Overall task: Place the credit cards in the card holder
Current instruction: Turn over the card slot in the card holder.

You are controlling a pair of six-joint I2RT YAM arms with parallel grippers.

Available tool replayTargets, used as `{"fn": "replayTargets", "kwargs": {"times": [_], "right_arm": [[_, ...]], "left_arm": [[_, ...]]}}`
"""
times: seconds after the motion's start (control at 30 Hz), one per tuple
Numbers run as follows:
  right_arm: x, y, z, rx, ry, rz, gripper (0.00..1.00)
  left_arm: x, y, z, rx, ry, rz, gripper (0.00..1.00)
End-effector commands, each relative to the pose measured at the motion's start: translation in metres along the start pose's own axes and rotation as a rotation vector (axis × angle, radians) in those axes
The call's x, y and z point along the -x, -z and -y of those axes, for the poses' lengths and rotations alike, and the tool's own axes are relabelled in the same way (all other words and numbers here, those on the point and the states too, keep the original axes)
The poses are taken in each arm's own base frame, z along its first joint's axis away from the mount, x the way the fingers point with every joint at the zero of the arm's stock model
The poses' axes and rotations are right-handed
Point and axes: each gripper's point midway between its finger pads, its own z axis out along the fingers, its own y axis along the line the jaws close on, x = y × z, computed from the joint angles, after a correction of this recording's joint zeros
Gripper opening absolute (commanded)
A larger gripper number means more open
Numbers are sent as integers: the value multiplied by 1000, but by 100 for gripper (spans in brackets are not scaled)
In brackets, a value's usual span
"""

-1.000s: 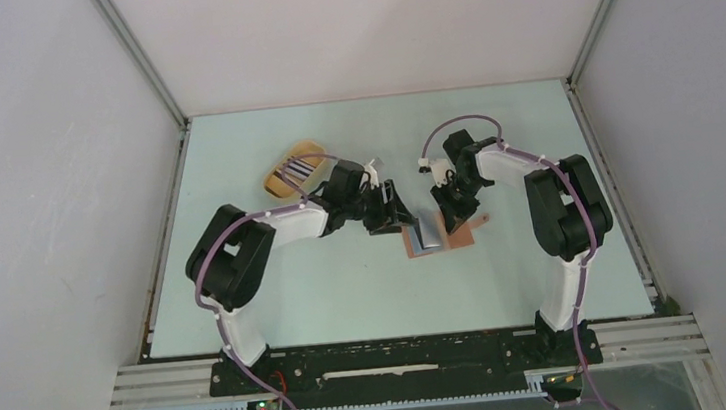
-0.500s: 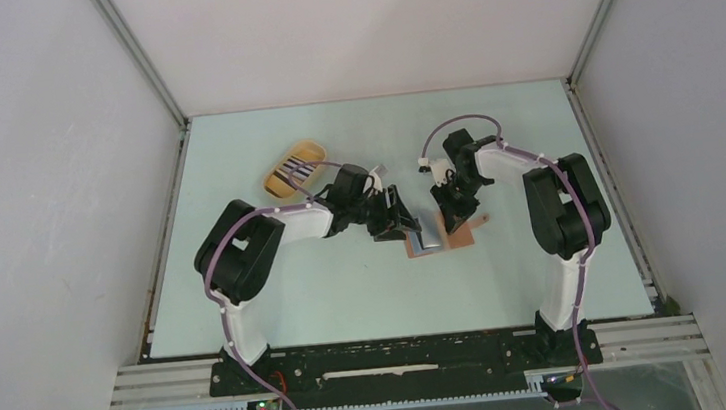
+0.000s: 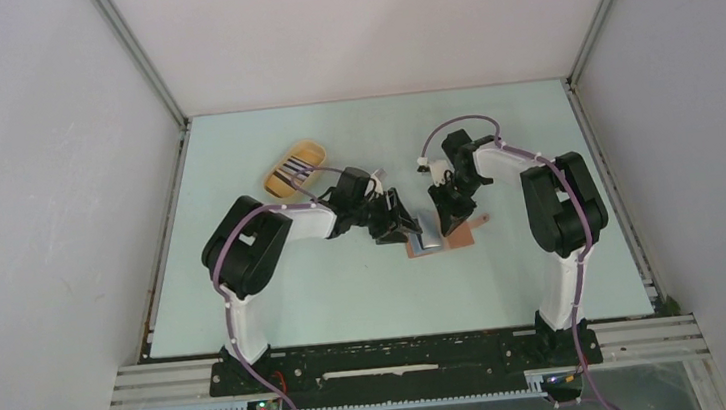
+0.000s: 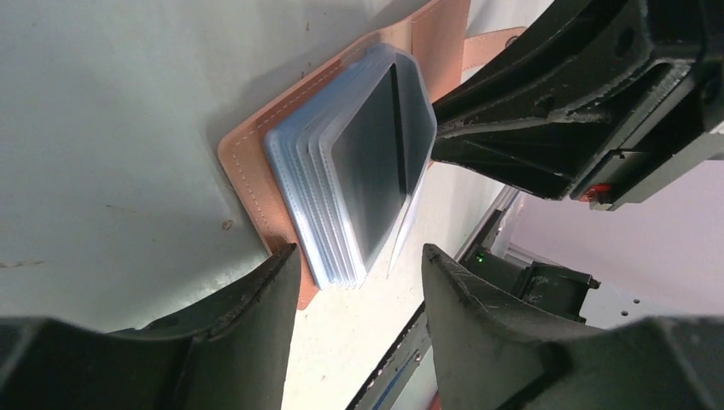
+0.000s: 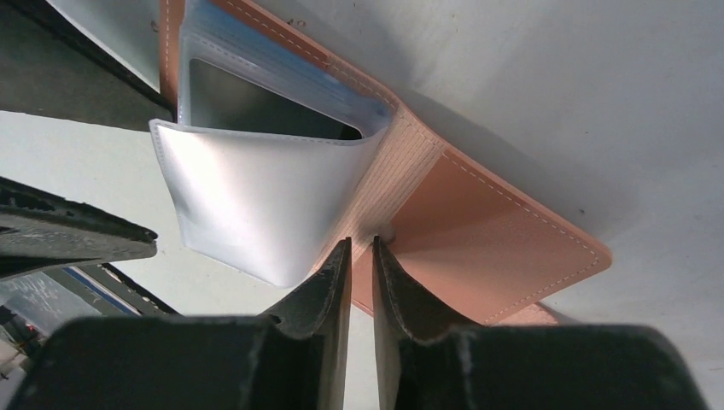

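Nearest me on the table (image 3: 347, 287), the holder (image 5: 478, 231) lies spread open with its clear sleeves (image 4: 341, 196) fanned up like pages. The right gripper (image 5: 362, 248) comes down on the middle fold with its jaws nipped almost together on it. I take that for the anchor, pinning the holder open so the pockets can be reached. From the other side the left gripper (image 4: 359, 256) sits low at the sleeves' free edges, jaws spread and nothing in them. It looks set to part or steady a pocket rather than carry anything. One sleeve shows dark, but I can't tell whether a card sits inside. There is no loose card by the holder. The cards (image 3: 289, 172) are well off to the far left, a striped stack in the yellow tray (image 3: 313, 149), so most of the loading looks undone. The sleeves flop against each other and the right fingers crowd the opening, and both would hamper a card sliding in.
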Motion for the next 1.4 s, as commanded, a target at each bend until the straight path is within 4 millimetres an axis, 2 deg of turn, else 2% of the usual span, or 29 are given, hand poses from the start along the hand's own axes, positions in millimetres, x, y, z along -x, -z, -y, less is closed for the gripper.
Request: {"fn": "replayTargets", "kwargs": {"times": [0.0, 0.23, 0.53, 0.87, 1.1, 1.37], "right_arm": [[3, -6, -6, 26, -21, -9, 24], [2, -7, -8, 37, -28, -13, 24], [2, -6, -9, 42, -28, -14, 26], [2, -6, -12, 46, -23, -13, 26], [2, -8, -13, 47, -22, -16, 26], [2, -8, -17, 58, -19, -17, 28]], "left_arm": [[12, -1, 26, -68, -24, 12, 59], [12, 0, 28, -82, -23, 15, 56], [13, 10, 37, -108, -31, 61, 54], [13, 1, 30, -104, 4, 46, 54], [11, 2, 14, -14, 23, 40, 54], [10, -2, 22, -56, 14, 21, 55]]}}
